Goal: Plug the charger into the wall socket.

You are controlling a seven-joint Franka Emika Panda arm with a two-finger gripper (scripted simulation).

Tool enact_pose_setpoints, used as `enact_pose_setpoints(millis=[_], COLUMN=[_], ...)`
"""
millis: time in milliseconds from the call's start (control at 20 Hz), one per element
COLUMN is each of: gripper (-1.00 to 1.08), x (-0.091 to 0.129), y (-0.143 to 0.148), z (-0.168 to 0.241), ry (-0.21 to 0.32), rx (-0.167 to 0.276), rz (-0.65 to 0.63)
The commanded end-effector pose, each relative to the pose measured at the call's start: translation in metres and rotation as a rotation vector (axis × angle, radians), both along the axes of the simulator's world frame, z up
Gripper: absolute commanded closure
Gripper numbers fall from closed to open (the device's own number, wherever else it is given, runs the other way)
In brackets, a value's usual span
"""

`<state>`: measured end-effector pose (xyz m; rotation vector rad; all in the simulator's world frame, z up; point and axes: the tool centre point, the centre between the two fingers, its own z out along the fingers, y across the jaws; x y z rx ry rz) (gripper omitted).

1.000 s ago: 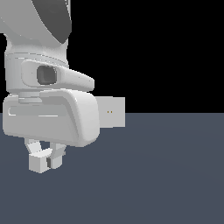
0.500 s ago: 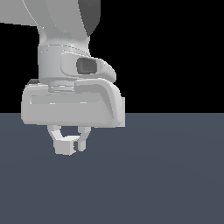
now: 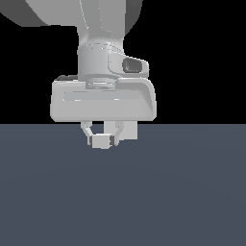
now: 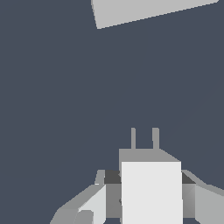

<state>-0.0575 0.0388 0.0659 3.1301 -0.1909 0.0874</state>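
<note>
My gripper (image 3: 101,140) is shut on the charger (image 3: 100,141), a small off-white block held just above the dark floor. In the wrist view the charger (image 4: 151,188) sits between my fingers (image 4: 94,203), with its two thin grey prongs (image 4: 144,138) pointing toward the wall socket (image 4: 148,11). Only an edge of that off-white panel shows there, some way ahead of the prongs. In the exterior view the socket (image 3: 129,131) is mostly hidden behind my hand. Its holes are not visible.
The dark grey floor (image 3: 182,192) spreads all around. The white hand body (image 3: 103,101) fills the middle of the exterior view against a black background.
The arm has moved toward the exterior view's right with the charger still in its grip. It now stands in front of the socket, which showed beside the hand a second ago.
</note>
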Motion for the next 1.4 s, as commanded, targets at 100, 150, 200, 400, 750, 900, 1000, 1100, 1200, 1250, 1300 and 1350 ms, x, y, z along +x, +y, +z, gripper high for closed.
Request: enact_pose_setpoints(millis=[100, 150, 200, 400, 750, 900, 1000, 1100, 1200, 1250, 1300, 1350], gripper=[1.08, 1.08, 1.08, 1.08, 1.08, 1.08, 1.08, 1.08, 1.08, 1.08, 1.08, 1.08], x=[0.016, 0.020, 0.023, 0.035, 0.049, 0.052, 0.052, 0.052, 0.052, 0.052, 0.053, 0.054], y=[-0.016, -0.019, -0.022, -0.031, -0.039, -0.040, -0.040, -0.040, -0.040, -0.040, -0.040, -0.040], z=[0.012, 0.015, 0.017, 0.025, 0.033, 0.034, 0.034, 0.034, 0.034, 0.034, 0.034, 0.034], ry=[0.000, 0.000, 0.000, 0.001, 0.001, 0.001, 0.002, 0.002, 0.002, 0.002, 0.002, 0.002], rx=[0.000, 0.000, 0.001, 0.001, 0.001, 0.001, 0.001, 0.001, 0.001, 0.001, 0.001, 0.001], rz=[0.081, 0.097, 0.113, 0.165, 0.222, 0.232, 0.233, 0.233, 0.233, 0.233, 0.233, 0.233])
